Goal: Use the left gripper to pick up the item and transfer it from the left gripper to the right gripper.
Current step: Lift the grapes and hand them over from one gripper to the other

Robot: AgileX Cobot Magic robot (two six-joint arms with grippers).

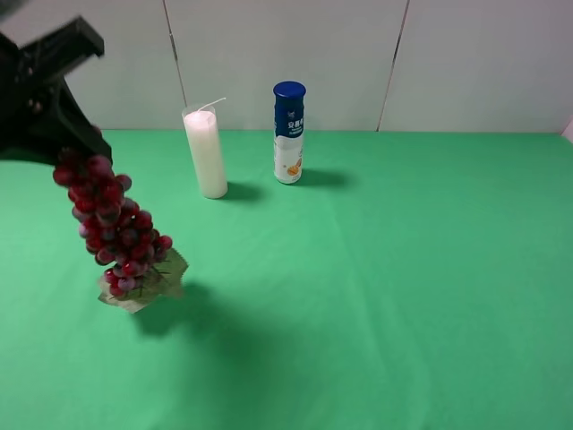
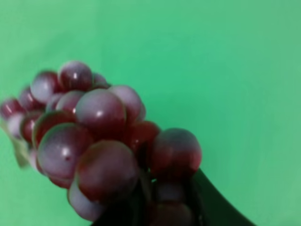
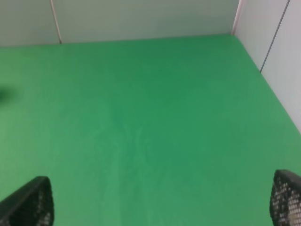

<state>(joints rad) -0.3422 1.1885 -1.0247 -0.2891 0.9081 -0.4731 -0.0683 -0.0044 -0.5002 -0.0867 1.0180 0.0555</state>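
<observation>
The item, a long bunch of dark red-purple grapes, hangs from my left gripper at the far left of the exterior high view, with its tan-green leaf at the low end close above the green table. The left gripper is shut on the top end of the bunch. In the left wrist view the grapes fill the lower left and centre of the frame, with a black finger beside them. My right gripper shows only in the right wrist view. It is open and empty, with its fingertips far apart over bare table.
A clear cup of white drink with a straw and a blue-capped bottle stand upright at the back of the green table, near the white wall. A white side wall borders the table in the right wrist view.
</observation>
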